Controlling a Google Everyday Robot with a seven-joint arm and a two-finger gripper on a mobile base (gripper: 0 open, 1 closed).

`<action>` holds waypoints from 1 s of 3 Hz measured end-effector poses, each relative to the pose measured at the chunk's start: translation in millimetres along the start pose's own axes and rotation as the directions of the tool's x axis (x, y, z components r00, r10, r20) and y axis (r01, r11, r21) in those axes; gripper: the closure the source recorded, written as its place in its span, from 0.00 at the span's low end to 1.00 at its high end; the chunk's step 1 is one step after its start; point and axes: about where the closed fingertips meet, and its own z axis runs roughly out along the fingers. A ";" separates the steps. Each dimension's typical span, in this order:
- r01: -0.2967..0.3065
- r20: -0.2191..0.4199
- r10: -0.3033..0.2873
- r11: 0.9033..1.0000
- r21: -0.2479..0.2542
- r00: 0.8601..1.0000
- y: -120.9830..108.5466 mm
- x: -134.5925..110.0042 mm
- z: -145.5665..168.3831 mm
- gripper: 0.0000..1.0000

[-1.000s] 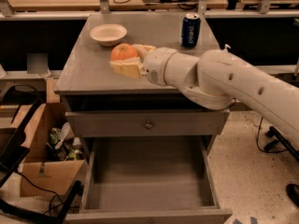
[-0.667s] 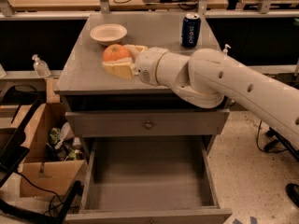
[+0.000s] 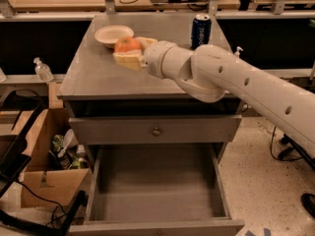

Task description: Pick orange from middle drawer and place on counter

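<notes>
The orange [image 3: 127,44] sits between the cream fingers [image 3: 129,60] of my gripper [image 3: 129,51], held over the left part of the grey counter [image 3: 98,73], just in front of the white bowl. The gripper is shut on the orange. My white arm [image 3: 236,77] reaches in from the right across the counter. The middle drawer [image 3: 157,191] stands pulled out below, its grey floor bare.
A white bowl [image 3: 113,35] stands at the counter's back left and a blue can [image 3: 200,31] at the back right. A closed drawer front with a round knob [image 3: 156,131] is above the open drawer. A cardboard box [image 3: 44,181] and clutter lie on the floor at left.
My gripper has carried the orange further left and toward the back of the counter, closer to the white bowl.
</notes>
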 end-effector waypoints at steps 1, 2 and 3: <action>-0.017 0.001 0.016 0.999 0.050 1.000 -37.4 10.2 4.8 1.00; -0.063 -0.018 0.064 0.995 0.074 0.998 -57.7 29.8 4.7 1.00; -0.120 -0.064 0.125 0.990 0.068 0.990 -60.5 56.5 10.8 1.00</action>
